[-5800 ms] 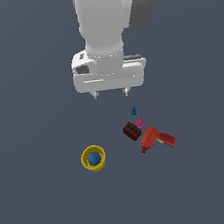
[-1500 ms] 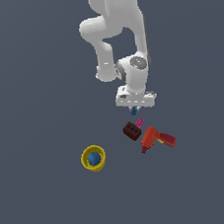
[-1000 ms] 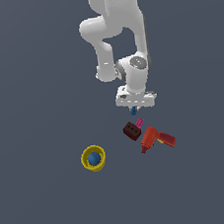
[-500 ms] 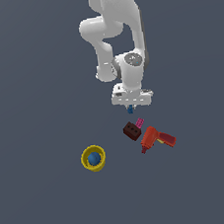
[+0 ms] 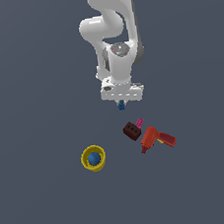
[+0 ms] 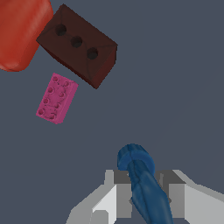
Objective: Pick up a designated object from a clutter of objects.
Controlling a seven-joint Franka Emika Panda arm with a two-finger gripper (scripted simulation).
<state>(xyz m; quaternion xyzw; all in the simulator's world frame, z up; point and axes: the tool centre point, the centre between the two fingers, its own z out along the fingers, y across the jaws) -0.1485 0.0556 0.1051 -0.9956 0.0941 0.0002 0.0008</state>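
bolt (image 6: pixel 142 183): blue
holed block (image 6: pixel 78 44): dark red-brown
studded brick (image 6: pixel 56 98): pink
drill (image 5: pixel 156 138): red-orange
cup (image 5: pixel 93 158): yellow
ball (image 5: pixel 94 158): blue
arm (image 5: pixel 115 39): white

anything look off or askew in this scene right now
Nothing looks spilled or damaged. The blue bolt-like piece sits at a slant between the fingers of the gripper. The pink brick lies apart from the dark holed block, not touching.
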